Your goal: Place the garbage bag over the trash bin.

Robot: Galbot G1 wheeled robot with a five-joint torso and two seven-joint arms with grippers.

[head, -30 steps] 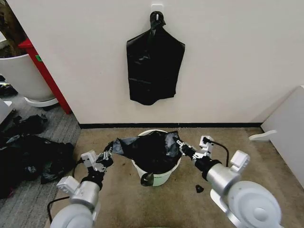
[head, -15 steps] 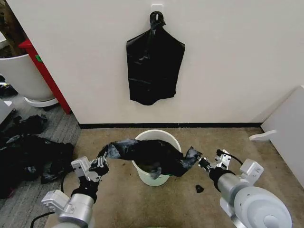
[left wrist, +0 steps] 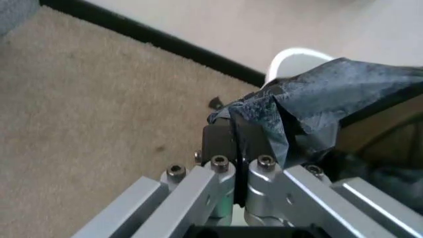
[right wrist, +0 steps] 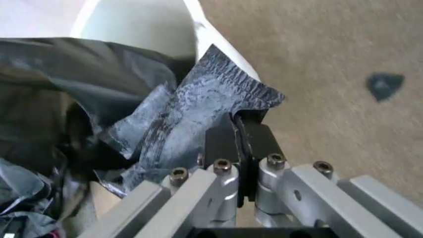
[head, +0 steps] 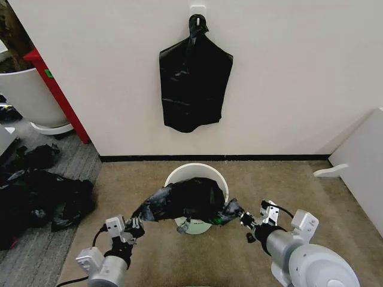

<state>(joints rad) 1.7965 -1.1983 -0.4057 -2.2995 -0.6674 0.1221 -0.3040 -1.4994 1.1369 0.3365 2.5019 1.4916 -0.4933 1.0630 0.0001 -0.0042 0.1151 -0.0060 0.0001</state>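
Note:
The garbage bag point(head: 187, 200), thin glossy black plastic, hangs stretched between both grippers across the near side of the trash bin point(head: 197, 172), a small cream-white bucket on the carpet by the wall. My left gripper point(head: 139, 225) is shut on the bag's left edge, in front of the bin and to its left. My right gripper point(head: 244, 219) is shut on the bag's right edge, in front of the bin and to its right. The left wrist view shows the fingers point(left wrist: 218, 141) pinching bag point(left wrist: 317, 106) film. In the right wrist view the fingers point(right wrist: 221, 144) clamp the bag point(right wrist: 178, 114) beside the bin point(right wrist: 142, 25).
A knotted bunch of black bags point(head: 192, 78) hangs on the wall above the bin. A heap of black material point(head: 36, 191) lies on the floor at left, behind it a large white tub point(head: 27, 95) and a red post point(head: 57, 92). A white board point(head: 362, 167) stands at right.
Both grippers drew back toward me and came closer together, pulling the bag with them. The bag now stretches across the bin's front.

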